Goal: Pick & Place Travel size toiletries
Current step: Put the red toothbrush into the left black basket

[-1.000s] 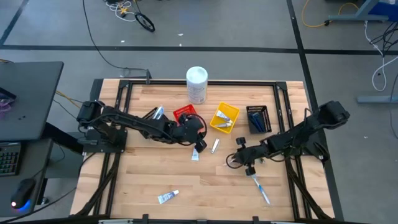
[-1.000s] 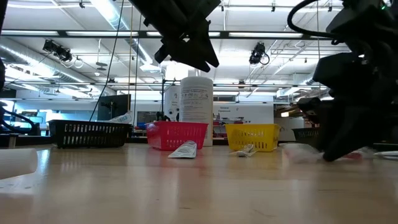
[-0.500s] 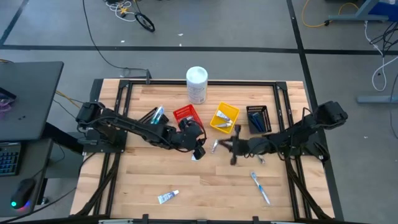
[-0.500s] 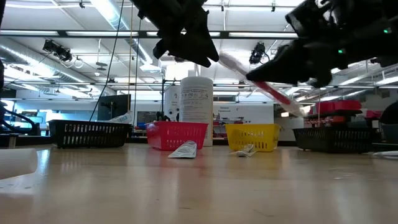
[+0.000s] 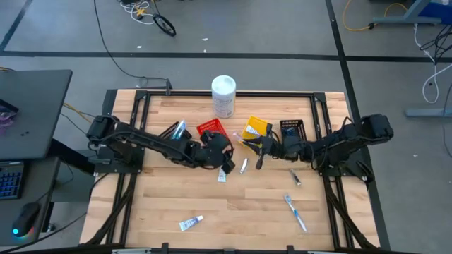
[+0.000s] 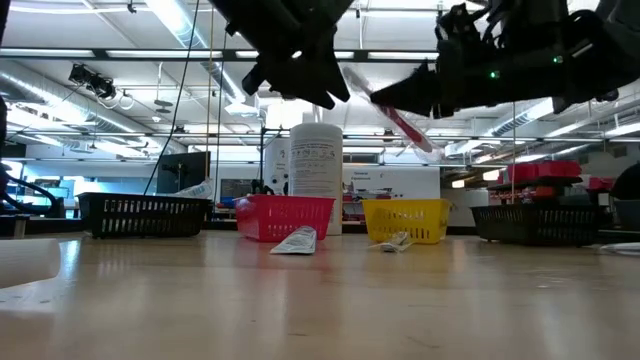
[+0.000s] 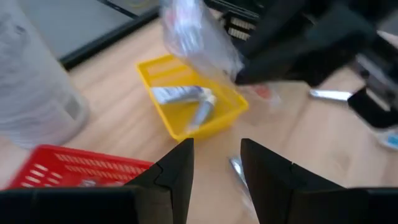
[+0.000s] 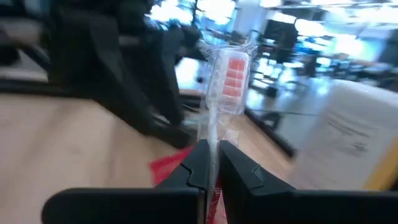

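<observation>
Taking the tall white cylindrical canister (image 5: 223,94) at the far edge of the wooden table (image 5: 169,204) as the landmark: farthest from it, by the near edge, lie a small white-blue toothpaste tube (image 5: 190,224) and a slim blue-white toothbrush (image 5: 295,213), well apart from each other. Closer to the canister, a small silvery tube (image 5: 294,176) lies on the bare wood, and nearer still a flat white sachet (image 5: 222,175) and another small silvery tube (image 5: 244,165) rest just in front of the bins. The left gripper (image 5: 227,164) hovers above the table near the sachet, its fingers (image 7: 177,171) spread apart with nothing between them. The right gripper (image 5: 265,147) is raised off the table just in front of the yellow bin, its fingers (image 8: 198,165) pressed onto the handle of a red-white toothbrush in clear wrapping (image 8: 222,87), which sticks out tilted in the air. Directly before the canister stand a small red plastic bin (image 5: 209,129) and, just beside it, a small yellow plastic bin (image 5: 253,130) with silvery tubes inside; a small black mesh bin (image 5: 292,134) stands farther to the right arm's side. Some blue items (image 5: 176,130) lie to the left arm's side of the red bin.
</observation>
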